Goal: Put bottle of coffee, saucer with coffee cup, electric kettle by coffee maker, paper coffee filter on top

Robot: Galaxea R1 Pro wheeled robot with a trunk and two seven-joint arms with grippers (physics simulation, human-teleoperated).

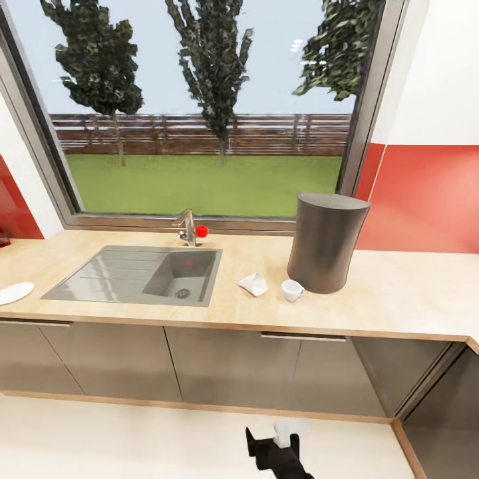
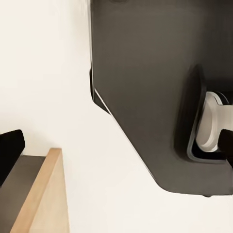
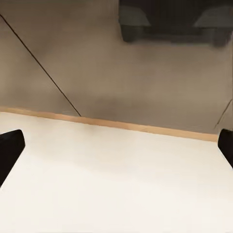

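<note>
A wide window (image 1: 199, 106) is seen spanning the back wall, with the long wooden countertop (image 1: 399, 299) running beneath it and turning a corner at the far right of the head view. Below the front edge, grey cabinet doors (image 1: 219, 366) are lined up, and pale floor (image 1: 133, 446) is left open between them and the robot. The steel sink (image 1: 136, 274) is set into the left half of the counter, its faucet (image 1: 187, 228) standing at the back rim. Right of the sink, bare counter is left on both sides of the dark cylindrical coffee maker (image 1: 326, 243), which stands upright near the window sill. Just in front of it the white coffee cup (image 1: 291, 290) is set, close to its base, and the folded paper coffee filter (image 1: 253, 284) lies a little to the left of the cup, apart from it. The white saucer (image 1: 14, 293) is found well apart, at the counter's left end, cut by the frame edge. A dark piece of the robot (image 1: 276, 452) is glimpsed low in the head view. In the right wrist view the right gripper (image 3: 116, 145) is held over the floor, facing the cabinet fronts, fingertips spread wide with nothing between. In the left wrist view the left gripper (image 2: 116, 150) is likewise parted and empty, hanging beside the robot's dark body (image 2: 155, 73).
</note>
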